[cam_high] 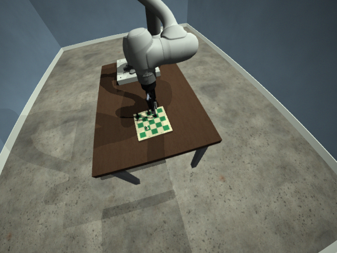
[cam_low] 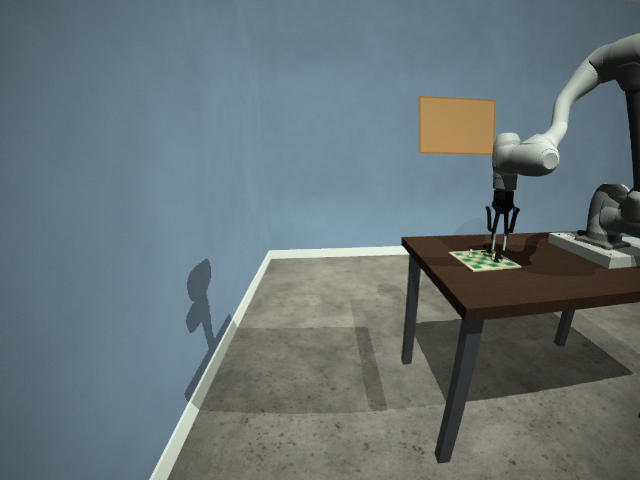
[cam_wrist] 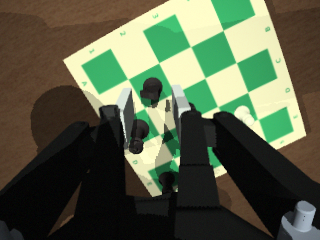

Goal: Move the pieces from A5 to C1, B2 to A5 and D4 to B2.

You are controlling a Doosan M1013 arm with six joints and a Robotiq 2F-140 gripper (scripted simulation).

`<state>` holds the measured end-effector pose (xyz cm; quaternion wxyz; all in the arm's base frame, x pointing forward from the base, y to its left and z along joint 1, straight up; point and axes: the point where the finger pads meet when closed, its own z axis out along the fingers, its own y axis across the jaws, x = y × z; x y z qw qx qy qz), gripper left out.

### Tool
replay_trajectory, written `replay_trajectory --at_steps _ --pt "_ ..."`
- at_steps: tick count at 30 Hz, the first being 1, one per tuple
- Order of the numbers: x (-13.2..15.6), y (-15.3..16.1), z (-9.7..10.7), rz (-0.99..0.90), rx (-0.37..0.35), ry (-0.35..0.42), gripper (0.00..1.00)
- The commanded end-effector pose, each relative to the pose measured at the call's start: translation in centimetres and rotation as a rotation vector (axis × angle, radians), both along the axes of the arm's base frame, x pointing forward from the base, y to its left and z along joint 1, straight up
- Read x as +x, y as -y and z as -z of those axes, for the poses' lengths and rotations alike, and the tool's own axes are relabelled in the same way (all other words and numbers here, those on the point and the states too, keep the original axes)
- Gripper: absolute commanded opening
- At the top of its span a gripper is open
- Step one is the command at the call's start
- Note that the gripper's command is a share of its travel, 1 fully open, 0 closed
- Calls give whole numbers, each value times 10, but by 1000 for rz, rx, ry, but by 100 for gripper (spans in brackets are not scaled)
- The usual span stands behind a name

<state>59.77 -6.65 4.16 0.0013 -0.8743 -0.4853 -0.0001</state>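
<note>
End effector (cam_wrist: 151, 112) low over chessboard (cam_wrist: 230, 43)

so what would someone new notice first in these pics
Probably the big pale grey robot arm reaching down over a dark brown table in a blue-walled room. Below its black gripper lies a small green and cream chessboard with a few dark pieces and one white piece; the fingers stand partly apart around one dark piece without gripping it. An orange panel stands out on the wall behind.
</note>
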Motion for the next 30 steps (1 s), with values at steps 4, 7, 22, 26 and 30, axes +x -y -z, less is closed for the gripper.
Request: replay_trajectory --at_steps 4,7,22,26,30 --pt "0 0 2 0 0 0 23" --pt "0 0 3 0 0 0 23" --pt "0 0 4 0 0 0 23" --pt "0 0 4 0 0 0 23" --pt "0 0 4 0 0 0 23"
